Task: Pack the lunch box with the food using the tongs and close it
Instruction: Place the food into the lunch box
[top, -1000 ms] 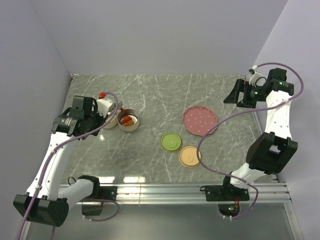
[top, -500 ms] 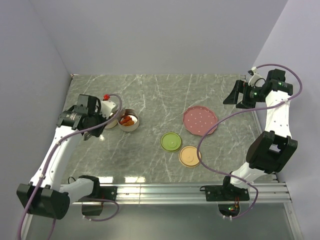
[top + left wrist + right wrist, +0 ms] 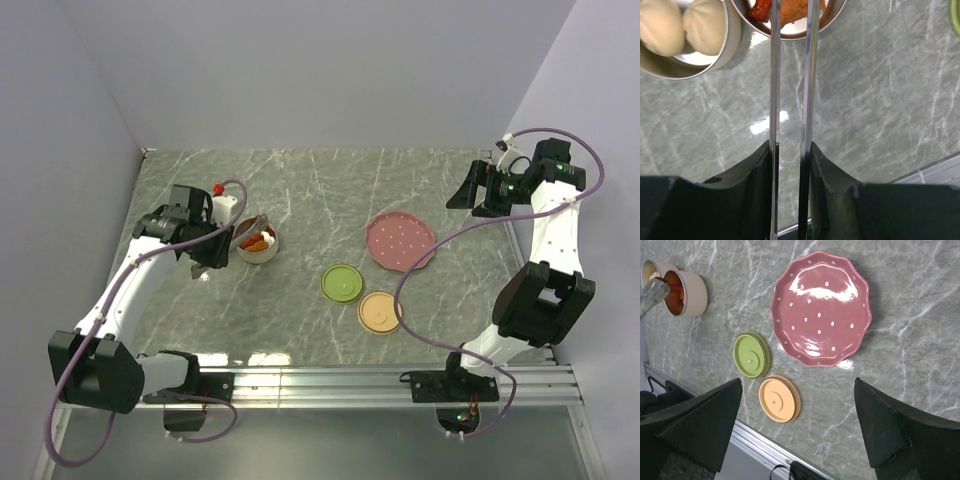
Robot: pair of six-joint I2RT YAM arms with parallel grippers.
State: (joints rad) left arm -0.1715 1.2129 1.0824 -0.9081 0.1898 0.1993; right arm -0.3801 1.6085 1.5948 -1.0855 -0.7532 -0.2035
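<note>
My left gripper is shut on the tongs, pressing their two slim silver arms close together. The arms reach out to a round lunch box tin holding red-orange food chunks. Beside it a second tin holds two pale beige balls. From above, the left gripper sits just left of the chunk tin, tongs over its rim. My right gripper is open and empty, raised at the far right.
An empty pink dotted plate lies right of centre. A green lid and an orange lid lie flat in front of it. A metal rail runs along the table's near edge.
My left arm has swung right, bringing the tongs over the tin of red-orange chunks. The right arm has stayed put.
</note>
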